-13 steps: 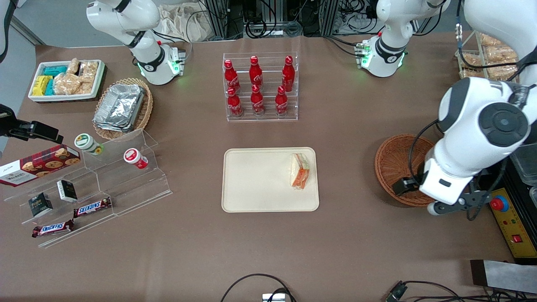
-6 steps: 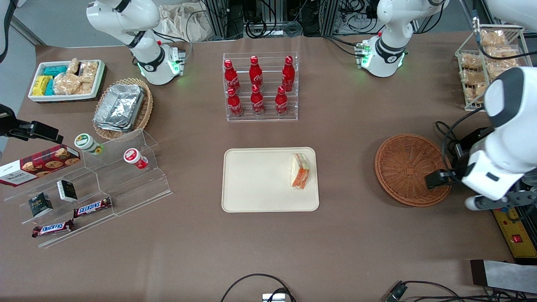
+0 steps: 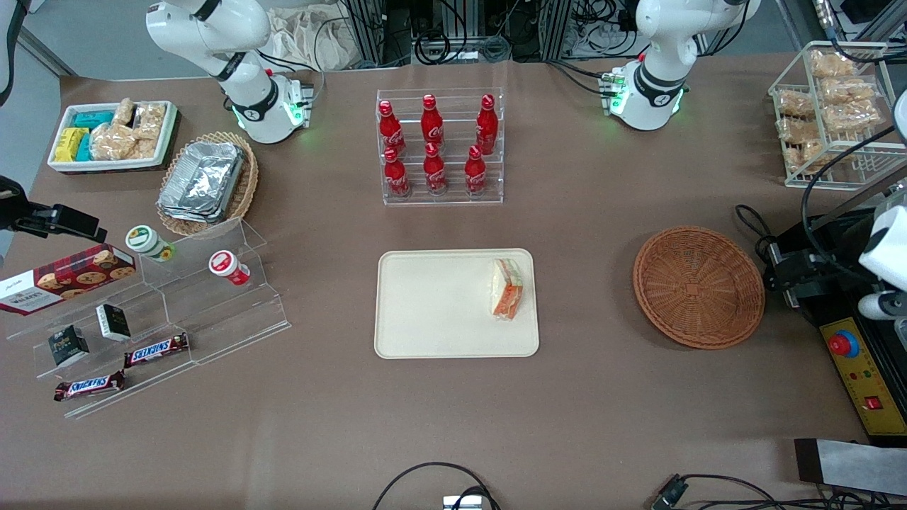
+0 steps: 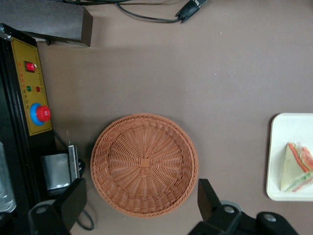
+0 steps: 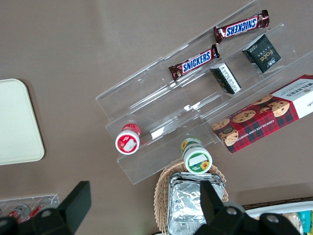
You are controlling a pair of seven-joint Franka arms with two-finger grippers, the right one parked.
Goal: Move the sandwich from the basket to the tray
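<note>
showing the end state of a transfer, ordered from near to far from the front camera. nearest lies bare brown desk (image 3: 453,425), crossed by a black cable at its edge. next comes the tray (image 3: 425,312), flat and cream-beige, with the sandwich (image 3: 506,288) resting on it at the end toward the working arm; its long axis runs nearer-to-farther, and the orange and green filling faces the basket side. level with the tray, and well apart from it toward the working arm's end of the desk, sits the basket (image 3: 698,287), which holds nothing. farther still stands a clear rack of red bottles (image 3: 436,145).

the tool (image 4: 142,208) hangs high above the basket, looking straight down into it; its two dark fingers (image 4: 73,203) are spread wide, one to each side of the basket rim, and pinch nothing. in the front view only a part of the arm shows at the edge of the frame.

the governing relation: the sandwich lies sideways from the tool, toward the parked arm's end, past the basket and on the tray. judged from this layout, the placing is complete, and no further reach toward the sandwich appears to be called for; what remains is probably only clearing the arm away.
</note>
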